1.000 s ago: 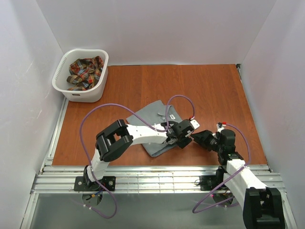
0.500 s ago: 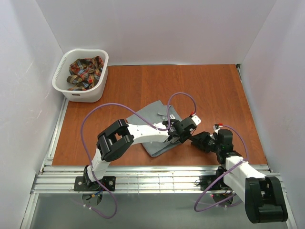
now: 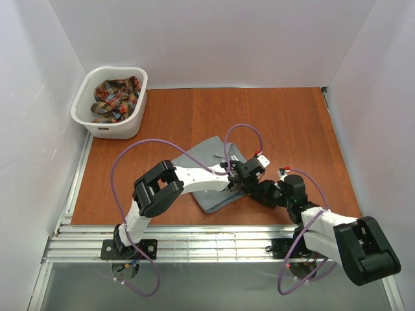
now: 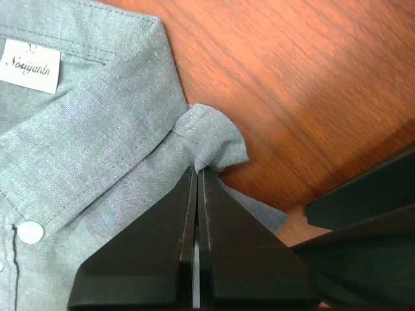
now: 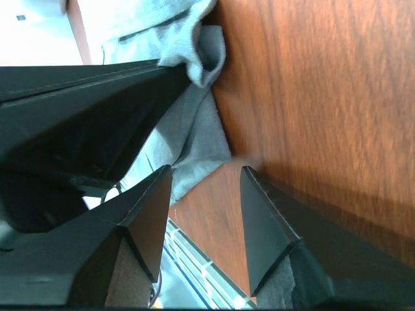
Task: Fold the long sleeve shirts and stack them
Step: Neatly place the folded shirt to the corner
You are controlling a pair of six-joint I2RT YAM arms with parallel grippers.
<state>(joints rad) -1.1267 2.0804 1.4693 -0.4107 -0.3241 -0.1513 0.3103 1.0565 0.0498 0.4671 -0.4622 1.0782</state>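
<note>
A plain grey long sleeve shirt (image 3: 209, 154) lies folded mid-table on the wood. My left gripper (image 3: 241, 184) is at its right edge. In the left wrist view the gripper (image 4: 198, 170) is shut on a puckered fold of the grey shirt (image 4: 97, 129) next to the collar. My right gripper (image 3: 260, 192) sits just right of it, low over the table. The right wrist view has this gripper (image 5: 206, 170) open, with the edge of the grey shirt (image 5: 198, 139) ahead of its tips. A plaid shirt (image 3: 115, 98) lies crumpled in the basket.
The white laundry basket (image 3: 114, 129) stands at the far left corner of the table. Purple cables loop over both arms. A metal rail (image 3: 207, 236) runs along the near table edge. The left gripper's dark fingers (image 5: 84, 116) fill the left of the right wrist view.
My left gripper has closed, pinching the grey shirt's edge. The right arm has slid left, bringing its gripper close to the left one.
</note>
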